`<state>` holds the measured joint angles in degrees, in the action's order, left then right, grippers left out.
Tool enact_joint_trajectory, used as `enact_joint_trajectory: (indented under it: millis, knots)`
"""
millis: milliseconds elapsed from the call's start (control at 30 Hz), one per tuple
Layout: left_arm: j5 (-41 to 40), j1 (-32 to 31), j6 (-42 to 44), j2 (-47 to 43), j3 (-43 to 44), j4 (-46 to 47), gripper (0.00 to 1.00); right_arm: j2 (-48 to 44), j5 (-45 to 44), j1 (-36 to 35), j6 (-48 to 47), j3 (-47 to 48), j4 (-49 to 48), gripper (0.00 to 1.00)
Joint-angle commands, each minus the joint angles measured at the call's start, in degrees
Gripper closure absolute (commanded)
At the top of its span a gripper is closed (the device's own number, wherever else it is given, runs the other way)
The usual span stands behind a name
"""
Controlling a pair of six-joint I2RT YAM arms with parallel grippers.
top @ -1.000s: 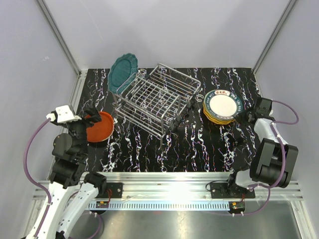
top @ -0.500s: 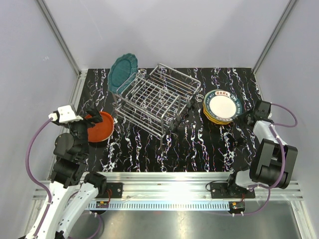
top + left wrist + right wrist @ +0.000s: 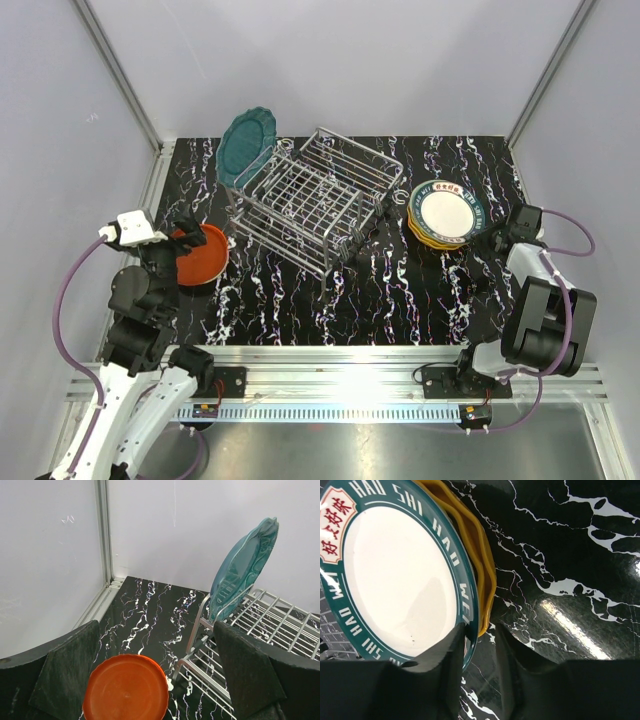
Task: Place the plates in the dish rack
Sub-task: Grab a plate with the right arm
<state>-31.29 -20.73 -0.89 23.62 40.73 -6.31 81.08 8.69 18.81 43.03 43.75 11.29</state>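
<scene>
Right wrist: my right jaws, slightly parted and empty, sit at the rim of the teal-rimmed plate [image 3: 395, 575]; my left jaws gape wide by the red-orange plate [image 3: 125, 687].

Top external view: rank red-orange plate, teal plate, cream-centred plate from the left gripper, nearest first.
From left gripper:
1. red-orange plate, at its fingers, near left.
2. teal plate, standing at far-left end of dish rack.
3. cream-centred plate, far right.

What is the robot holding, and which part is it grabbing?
The left tool holds nothing; it is open over the red-orange plate. The right tool straddles the edge of the teal-rimmed plate; whether it grips cannot be told.
</scene>
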Motion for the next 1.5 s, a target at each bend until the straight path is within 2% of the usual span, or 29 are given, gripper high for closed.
enact_joint_trajectory:
  millis: [0, 267, 600, 933, 1000, 1133, 1467]
  knots:
    - [-0.4, -0.3, 0.5, 1.0, 0.1, 3.0, 0.01, 1.3, 0.2, 0.1, -1.2, -0.1, -1.6, 0.6]
    - [-0.4, -0.3, 0.5, 1.3, 0.2, 3.0, 0.01, 4.2, 1.4, 0.1, -0.7, 0.1, -4.6, 0.46]
    - [0.0, -0.3, 0.5, 1.5, 0.3, 3.0, 0.01, 5.1, 2.9, 0.0, 0.1, 0.0, -8.6, 0.45]
    - [0.6, -0.3, 0.5, 1.8, 0.4, 2.8, 0.01, 7.4, 5.0, 0.0, 0.5, -0.1, -10.8, 0.38]
    - [0.6, -0.3, 0.5, 1.7, 0.4, 2.8, 0.01, 8.0, 5.3, 0.0, 0.7, -0.1, -10.8, 0.4]
    - [0.4, -0.3, 0.5, 1.6, 0.3, 3.0, 0.01, 8.9, 6.3, 0.0, 0.7, -0.2, -12.8, 0.55]
    - [1.0, -0.4, 0.5, 1.3, 0.1, 2.9, 0.01, 4.1, 4.2, 0.0, -1.3, -2.1, -7.3, 0.6]
